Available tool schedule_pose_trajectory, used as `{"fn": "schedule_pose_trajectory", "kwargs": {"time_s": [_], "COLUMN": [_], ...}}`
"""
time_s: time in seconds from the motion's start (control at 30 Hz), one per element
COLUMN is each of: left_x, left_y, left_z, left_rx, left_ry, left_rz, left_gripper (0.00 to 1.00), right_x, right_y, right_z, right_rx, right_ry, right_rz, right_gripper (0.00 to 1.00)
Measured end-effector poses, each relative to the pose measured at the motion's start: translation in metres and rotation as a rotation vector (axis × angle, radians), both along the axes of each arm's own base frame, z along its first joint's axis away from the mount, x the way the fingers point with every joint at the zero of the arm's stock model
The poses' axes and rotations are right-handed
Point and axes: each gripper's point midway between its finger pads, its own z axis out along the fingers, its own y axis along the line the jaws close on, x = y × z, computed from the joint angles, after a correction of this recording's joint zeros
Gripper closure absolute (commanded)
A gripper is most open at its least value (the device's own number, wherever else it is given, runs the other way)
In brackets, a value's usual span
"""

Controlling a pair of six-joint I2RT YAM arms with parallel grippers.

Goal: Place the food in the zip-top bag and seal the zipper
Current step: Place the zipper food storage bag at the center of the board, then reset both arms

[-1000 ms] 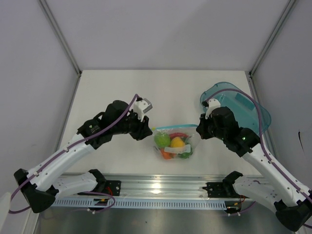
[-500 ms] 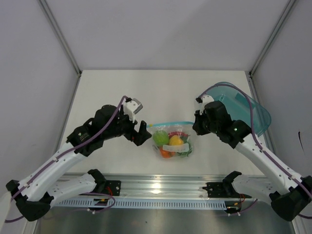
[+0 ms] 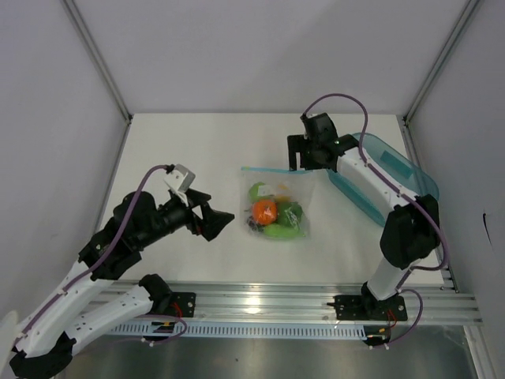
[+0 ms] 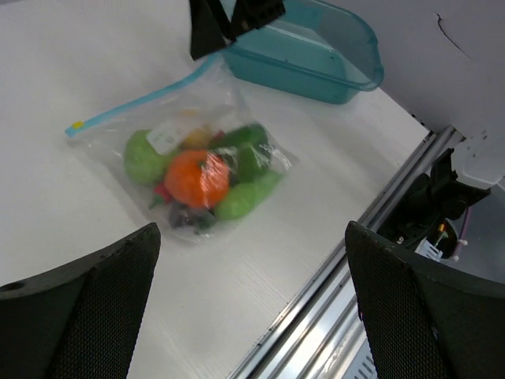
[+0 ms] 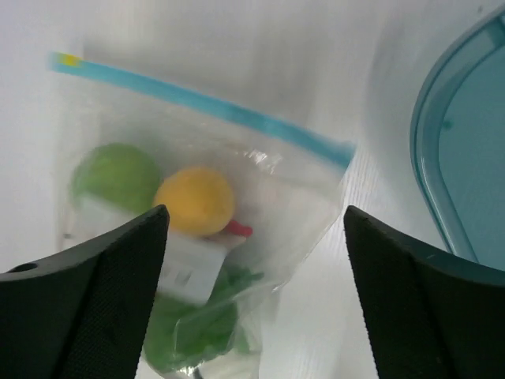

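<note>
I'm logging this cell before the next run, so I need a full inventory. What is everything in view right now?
zip-top bag: one, clear, lying mid-table, held by neither gripper
zipper: one, light blue strip, along the bag's far edge
food: several pieces, all inside the bag; an orange, a yellow lemon, a green lime, more green pieces, a bit of red
tray: one, translucent teal, right of the bag
table: one, white
rail: one, silver, along the near edge
left gripper: black, open, left of the bag, apart from it
right gripper: black, open, by the zipper's right end, holding nothing
</note>
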Motion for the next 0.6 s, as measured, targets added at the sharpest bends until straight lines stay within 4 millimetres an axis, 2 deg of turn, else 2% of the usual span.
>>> {"fn": "schedule_pose_trajectory", "kwargs": {"time_s": [0.1,0.17,0.3,0.4,0.47,0.53,0.6], "left_x": [-0.003,-0.005,-0.005,-0.005,-0.005,-0.006,-0.007], "left_y": [-0.007,-0.010,-0.012,-0.014,-0.017,-0.020,-0.024], "left_z": [-0.016,-0.026,-0.041,-0.049,-0.052,-0.056,-0.062], "left_rx": [-0.004,-0.008,-0.011,-0.020,-0.033,-0.050,-0.072], "left_ry": [0.057,0.089,0.138,0.171,0.191,0.211,0.236], "left_rz": [-0.026,-0.033,-0.027,-0.019,-0.017,-0.025,-0.029], "left_gripper": [0.00,0.00,0.00,0.01,0.01,0.01,0.00], "right_x": [0.020,0.019,0.003,-0.032,-0.062,-0.092,-0.118], "right_y": [0.002,0.000,-0.008,-0.019,-0.029,-0.038,-0.053], "right_z": [0.004,0.009,0.036,0.050,0.048,0.036,0.014], "right_rx": [-0.019,-0.028,-0.037,-0.033,-0.023,-0.007,-0.009], "right_ry": [-0.025,-0.035,-0.095,-0.130,-0.134,-0.110,-0.060], "right_rz": [-0.020,-0.027,-0.052,-0.081,-0.105,-0.124,-0.165], "right_gripper": [0.01,0.01,0.01,0.01,0.00,0.01,0.01]}}
